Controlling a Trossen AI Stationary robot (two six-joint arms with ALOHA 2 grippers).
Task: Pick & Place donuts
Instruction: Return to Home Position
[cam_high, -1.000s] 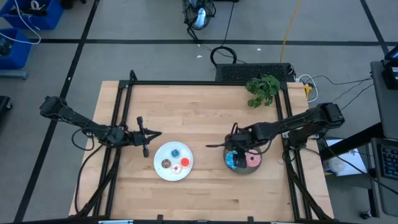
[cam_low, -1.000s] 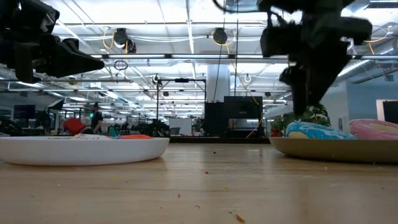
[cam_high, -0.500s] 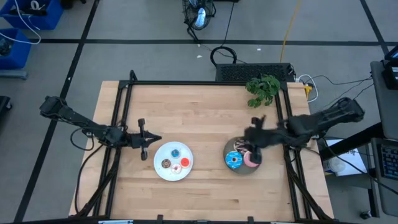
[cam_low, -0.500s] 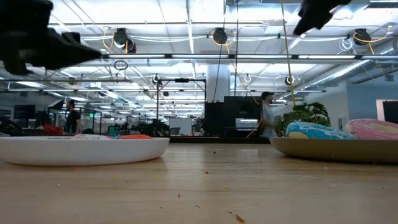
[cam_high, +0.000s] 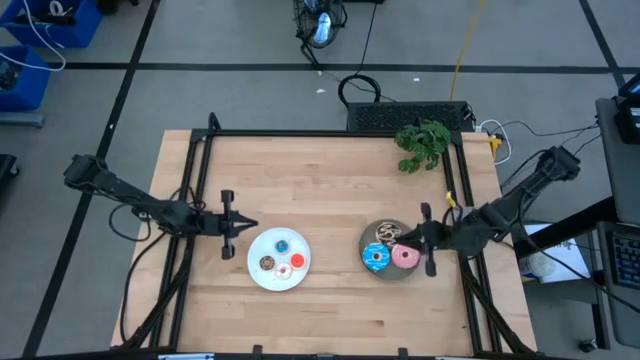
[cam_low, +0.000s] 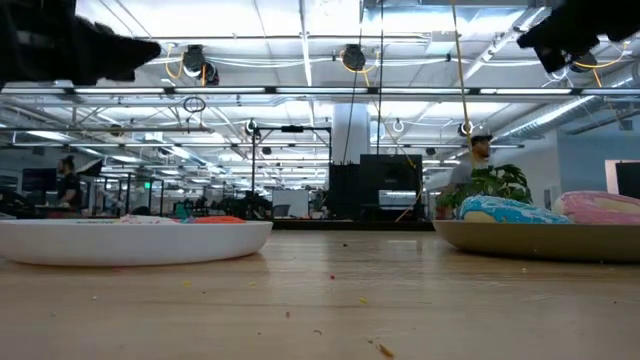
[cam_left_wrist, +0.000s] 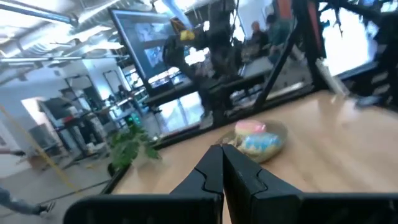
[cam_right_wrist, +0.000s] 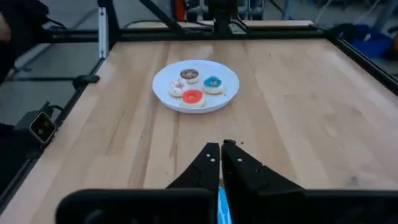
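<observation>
Left end effector (cam_high: 248, 225) and right end effector (cam_high: 410, 237) both seemingly closed, facing each other.

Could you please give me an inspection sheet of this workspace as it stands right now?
Surface: wooden table, a few crumbs near the front.
Job's things: four tiny donuts on the white plate; three larger donuts on the grey plate.
Clutter: green plant at the far right edge.
Grippers: left gripper shut, empty, beside the white plate; right gripper shut, empty, above the grey plate's right side.
Cables: black coil on the floor behind the table.
Surroundings: a person beyond the table.
</observation>
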